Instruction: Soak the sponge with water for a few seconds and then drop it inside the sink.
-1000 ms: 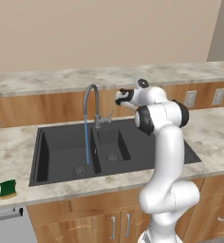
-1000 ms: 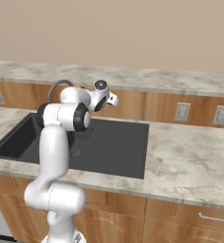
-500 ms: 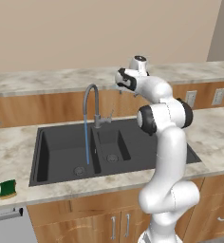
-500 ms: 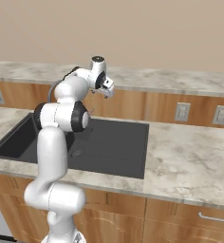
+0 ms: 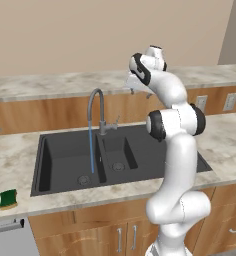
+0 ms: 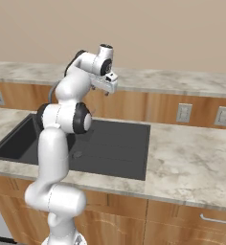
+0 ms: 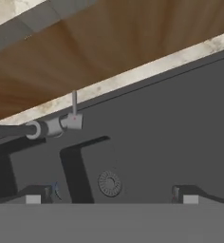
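Raised clear, gripper (image 5: 132,89) spread and empty; water (image 5: 92,150) running below; sponge (image 5: 9,198) untouched, far left.

You are facing a plain beige wall (image 5: 65,35) above a raised marble ledge (image 5: 50,85). Below it runs a wood-panelled backsplash (image 6: 153,107) with white outlets (image 6: 184,112). The speckled marble countertop (image 6: 191,158) sits on wooden cabinets (image 5: 105,225) with silver handles (image 5: 119,239).

sponge (image 5: 9,198) on counter (image 5: 12,160), left of sink (image 5: 65,160) (apart)
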